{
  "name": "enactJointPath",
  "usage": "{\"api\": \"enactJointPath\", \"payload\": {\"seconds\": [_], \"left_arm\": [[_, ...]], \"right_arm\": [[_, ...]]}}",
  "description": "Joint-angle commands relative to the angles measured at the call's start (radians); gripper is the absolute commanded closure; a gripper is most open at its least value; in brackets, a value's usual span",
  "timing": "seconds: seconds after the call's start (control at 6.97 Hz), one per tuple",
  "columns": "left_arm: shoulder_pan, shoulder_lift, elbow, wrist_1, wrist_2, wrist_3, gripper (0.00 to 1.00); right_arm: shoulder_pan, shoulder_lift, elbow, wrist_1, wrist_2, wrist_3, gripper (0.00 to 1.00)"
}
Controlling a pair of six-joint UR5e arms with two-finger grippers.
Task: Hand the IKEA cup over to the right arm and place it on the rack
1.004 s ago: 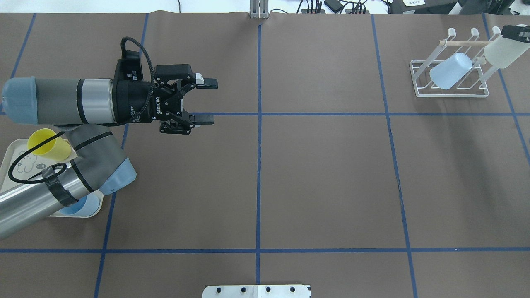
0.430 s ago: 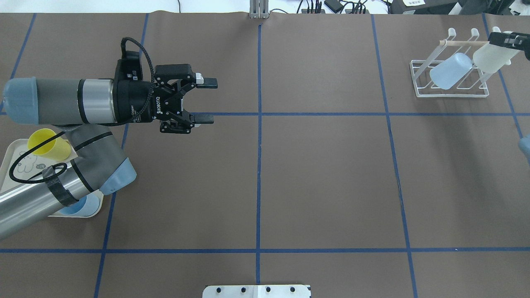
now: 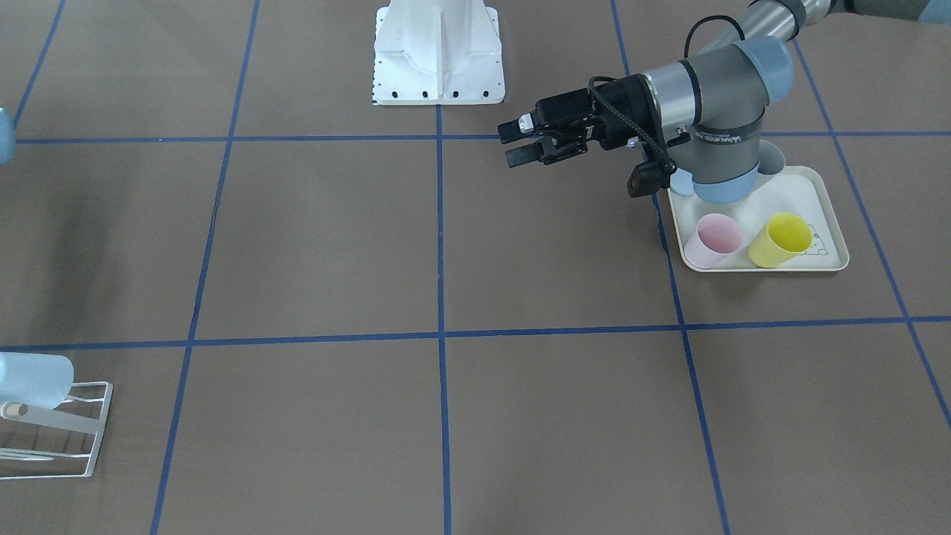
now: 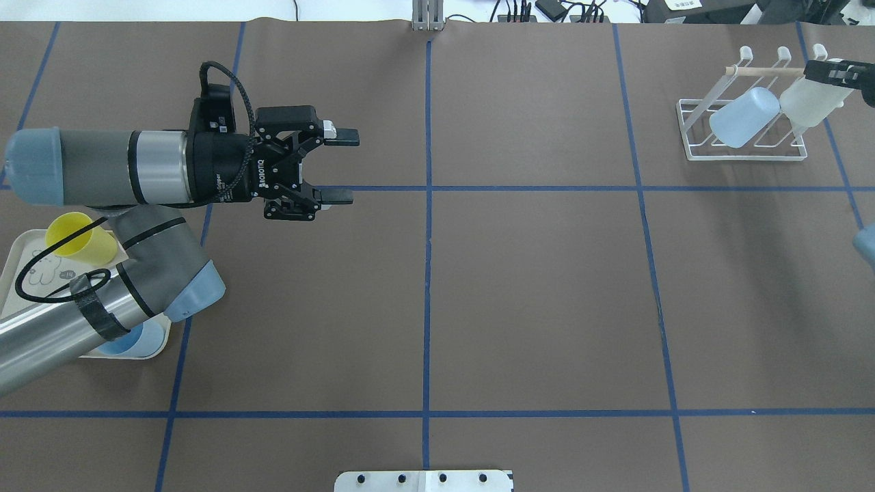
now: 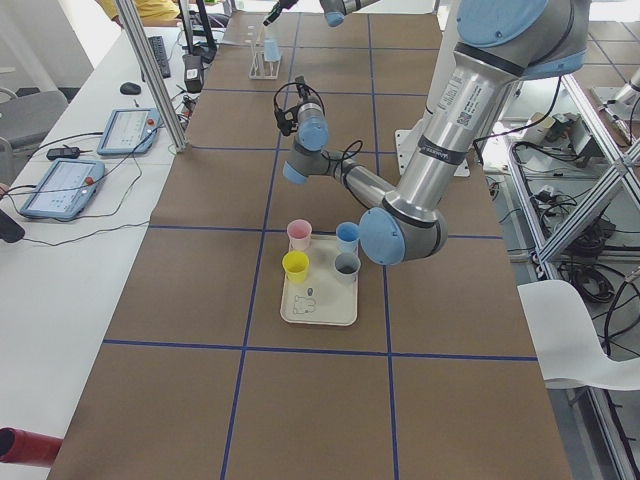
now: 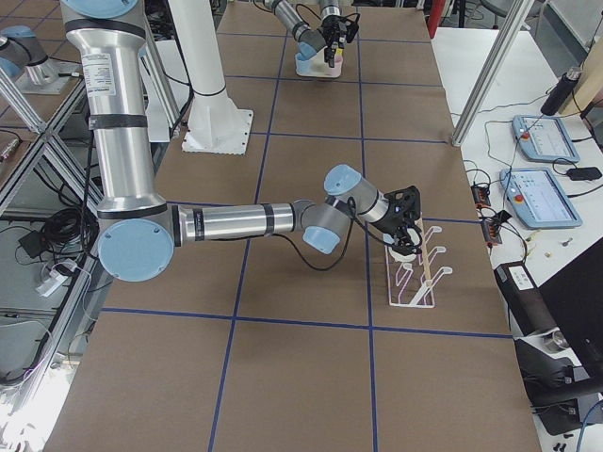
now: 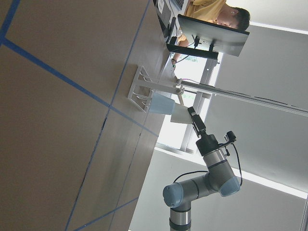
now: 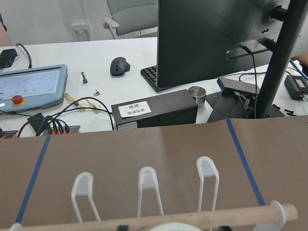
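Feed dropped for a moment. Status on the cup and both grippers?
Left gripper open, empty, over mid-table. Right gripper shut on white cup, at the rack, end peg. Blue cup racked beside it; nothing blocking.

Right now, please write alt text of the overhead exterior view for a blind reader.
At far right, the right gripper holds a whitish cup at the white wire rack, beside a pale blue cup resting on it. At left, the left gripper hovers open and empty over the brown table, near a tray with a yellow cup.
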Motion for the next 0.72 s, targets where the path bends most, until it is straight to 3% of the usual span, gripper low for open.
{"api": "enactJointPath", "payload": {"seconds": [0.0, 0.14, 0.29, 0.43, 0.57], "left_arm": [[0.000, 0.000, 0.000, 0.000, 0.000, 0.000, 0.01], [0.000, 0.000, 0.000, 0.000, 0.000, 0.000, 0.01], [-0.003, 0.002, 0.000, 0.000, 0.000, 0.000, 0.01], [-0.021, 0.003, 0.000, 0.000, -0.002, 0.006, 0.01], [-0.034, 0.014, 0.000, 0.000, -0.011, 0.053, 0.01]], "right_arm": [[-0.012, -0.002, -0.007, 0.001, -0.003, -0.002, 1.00], [-0.024, 0.000, -0.009, 0.000, -0.005, 0.002, 0.73], [-0.061, 0.001, -0.030, 0.006, -0.058, 0.002, 0.11], [-0.112, 0.009, -0.029, 0.006, -0.166, 0.036, 0.00], [-0.117, 0.018, -0.021, 0.006, -0.170, 0.056, 0.00]]}}
